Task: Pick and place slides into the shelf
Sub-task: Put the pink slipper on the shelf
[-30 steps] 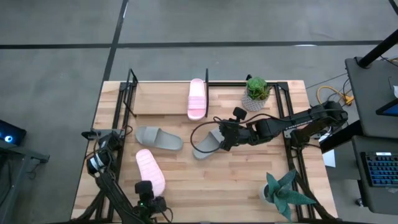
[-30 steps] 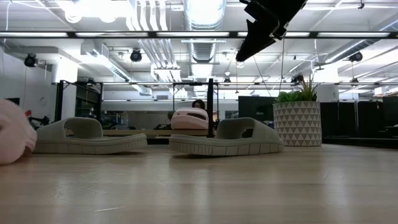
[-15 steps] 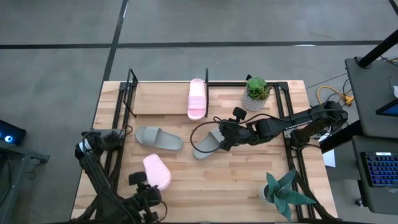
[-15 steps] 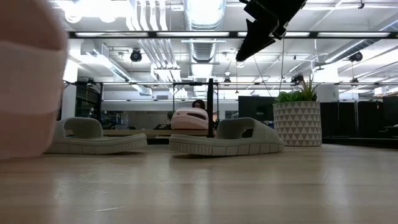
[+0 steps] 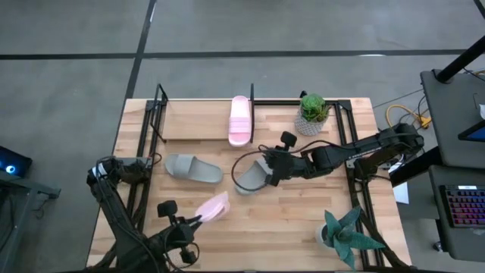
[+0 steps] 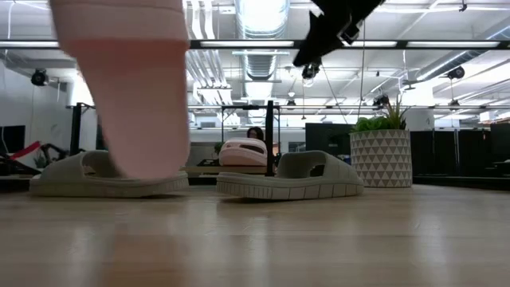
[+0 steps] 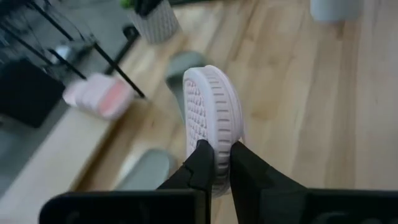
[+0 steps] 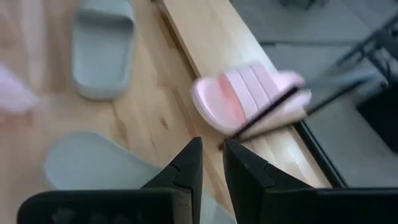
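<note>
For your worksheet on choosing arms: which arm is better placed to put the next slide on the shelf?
Left. Its fingers already grip a pink slide, lifted off the table; the right gripper hovers over a grey-green slide, holding nothing.

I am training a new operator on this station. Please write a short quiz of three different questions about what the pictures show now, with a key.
1. True or false: the left gripper holds a pink slide lifted off the table.
2. Which slide already lies on the shelf? A) a grey-green one B) a pink one C) none
3. Fill in: the right gripper hangs above a ____ slide, not holding it.

Key:
1. True. The left jaws are shut on its edge, sole turned sideways.
2. B, the second pink slide, near the black upright.
3. Grey-green. The other grey-green slide lies to its left in the high view.
</note>
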Controlling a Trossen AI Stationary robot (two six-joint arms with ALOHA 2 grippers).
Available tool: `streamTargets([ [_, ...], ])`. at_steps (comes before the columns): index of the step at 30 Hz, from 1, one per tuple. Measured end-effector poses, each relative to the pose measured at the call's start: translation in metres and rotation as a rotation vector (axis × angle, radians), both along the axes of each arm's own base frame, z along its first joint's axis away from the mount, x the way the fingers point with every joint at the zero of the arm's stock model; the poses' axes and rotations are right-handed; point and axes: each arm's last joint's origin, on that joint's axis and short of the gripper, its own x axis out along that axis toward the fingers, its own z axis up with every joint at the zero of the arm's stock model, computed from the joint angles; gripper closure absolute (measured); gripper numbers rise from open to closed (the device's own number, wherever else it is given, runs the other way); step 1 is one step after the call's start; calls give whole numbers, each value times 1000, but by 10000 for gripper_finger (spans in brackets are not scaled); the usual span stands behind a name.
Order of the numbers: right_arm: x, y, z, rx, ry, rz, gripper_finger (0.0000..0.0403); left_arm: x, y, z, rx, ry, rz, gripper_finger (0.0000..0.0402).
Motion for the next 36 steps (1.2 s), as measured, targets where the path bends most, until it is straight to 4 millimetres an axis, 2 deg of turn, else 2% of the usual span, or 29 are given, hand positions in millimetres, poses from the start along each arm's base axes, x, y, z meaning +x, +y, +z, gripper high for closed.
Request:
streamTargets([
  [9,-4,34,26,-97,-143,211,349,-1,4,1,67,-90,-4,389],
  [16,-18,81,45,-226,-246,447,350,-5,10,14,177,-289,-21,390],
  [23,-36,118,37,-417,-262,616,351,-8,15,21,239,-425,-20,390],
  [31,-52,136,30,-601,-345,620,349,-8,15,23,258,-493,-17,390],
  [36,-47,144,22,-782,-258,718,320,-7,15,24,253,-506,-14,390],
])
